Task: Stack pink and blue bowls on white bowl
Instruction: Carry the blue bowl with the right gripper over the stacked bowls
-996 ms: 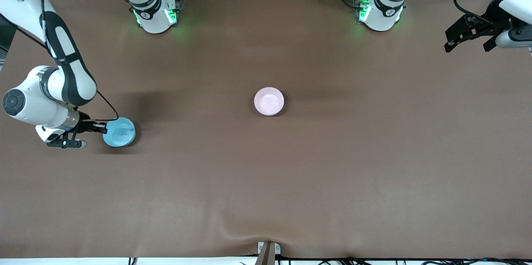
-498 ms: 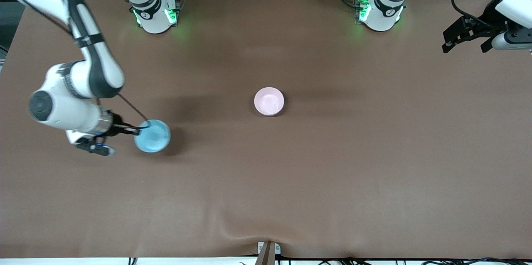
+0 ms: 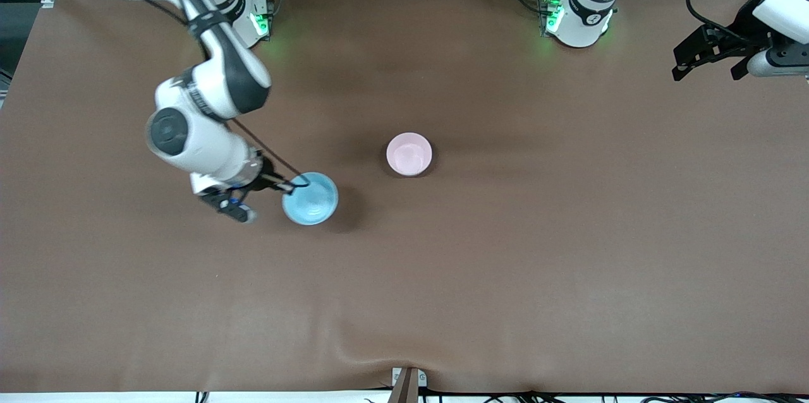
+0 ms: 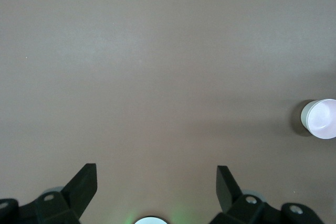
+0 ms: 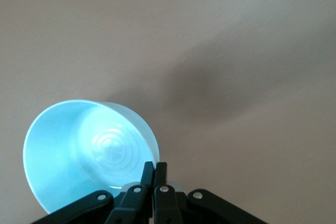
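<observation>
Carried toward the table's middle since the earlier frames, the blue bowl (image 3: pixel 310 198) hung from the right gripper (image 3: pixel 297 186), pinched shut on its rim.
Held by one edge, it could tip or slip before reaching the pink bowl (image 3: pixel 409 153); round, mouth tilted upward, no long axis. No white bowl showed separately. Left gripper (image 3: pixel 709 57) waited, open, over its table end.

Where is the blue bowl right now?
The blue bowl hangs over the table in the right gripper, pinched at its rim, toward the right arm's end from the pink bowl.
</observation>
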Controlling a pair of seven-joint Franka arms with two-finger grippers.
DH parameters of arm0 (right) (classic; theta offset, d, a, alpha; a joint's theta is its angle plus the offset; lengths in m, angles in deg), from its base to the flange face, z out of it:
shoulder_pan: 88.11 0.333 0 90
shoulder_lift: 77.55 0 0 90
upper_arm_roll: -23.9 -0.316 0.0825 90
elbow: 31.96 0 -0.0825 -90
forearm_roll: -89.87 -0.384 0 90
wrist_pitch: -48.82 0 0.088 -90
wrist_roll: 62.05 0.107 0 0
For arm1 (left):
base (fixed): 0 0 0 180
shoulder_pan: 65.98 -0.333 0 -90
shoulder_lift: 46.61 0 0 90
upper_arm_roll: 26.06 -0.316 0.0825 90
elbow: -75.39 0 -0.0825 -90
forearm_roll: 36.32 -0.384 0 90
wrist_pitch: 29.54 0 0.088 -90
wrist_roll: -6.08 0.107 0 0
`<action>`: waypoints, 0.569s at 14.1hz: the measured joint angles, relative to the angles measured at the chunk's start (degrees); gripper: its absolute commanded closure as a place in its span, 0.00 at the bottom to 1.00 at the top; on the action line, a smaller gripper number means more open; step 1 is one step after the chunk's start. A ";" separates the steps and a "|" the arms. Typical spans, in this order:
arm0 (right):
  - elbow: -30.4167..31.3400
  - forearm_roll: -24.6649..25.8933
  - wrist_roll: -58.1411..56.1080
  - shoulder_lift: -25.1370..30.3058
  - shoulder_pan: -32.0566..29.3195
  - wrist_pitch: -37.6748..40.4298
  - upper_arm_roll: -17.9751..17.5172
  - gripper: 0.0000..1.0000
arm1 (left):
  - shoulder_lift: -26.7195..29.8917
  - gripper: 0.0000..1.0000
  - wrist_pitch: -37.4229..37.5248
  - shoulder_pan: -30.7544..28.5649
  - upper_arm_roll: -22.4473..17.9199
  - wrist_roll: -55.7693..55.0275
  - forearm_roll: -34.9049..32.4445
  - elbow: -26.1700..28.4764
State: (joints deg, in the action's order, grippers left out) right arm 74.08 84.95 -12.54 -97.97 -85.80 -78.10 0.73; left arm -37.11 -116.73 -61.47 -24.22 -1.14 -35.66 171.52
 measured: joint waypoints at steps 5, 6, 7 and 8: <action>0.11 0.03 12.52 -1.90 12.95 -5.24 -0.10 1.00 | 0.00 0.00 0.00 0.02 0.07 0.00 0.00 0.00; 0.24 0.07 13.57 -2.25 14.38 -5.49 -0.08 1.00 | 0.00 0.00 -0.01 0.02 0.09 0.00 0.00 0.00; 0.51 0.11 14.26 -2.62 15.47 -6.14 -0.05 1.00 | 0.00 0.00 -0.03 0.03 0.10 0.00 0.00 0.01; 1.06 0.11 14.57 -2.87 16.23 -7.14 -0.04 1.00 | 0.00 0.00 -0.04 0.03 0.12 0.00 0.00 0.00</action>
State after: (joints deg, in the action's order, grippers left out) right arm 75.14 85.06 2.04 -100.84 -69.57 -85.24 0.69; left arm -37.11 -116.77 -61.44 -24.09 -1.14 -35.65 171.53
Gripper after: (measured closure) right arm 0.982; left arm 0.000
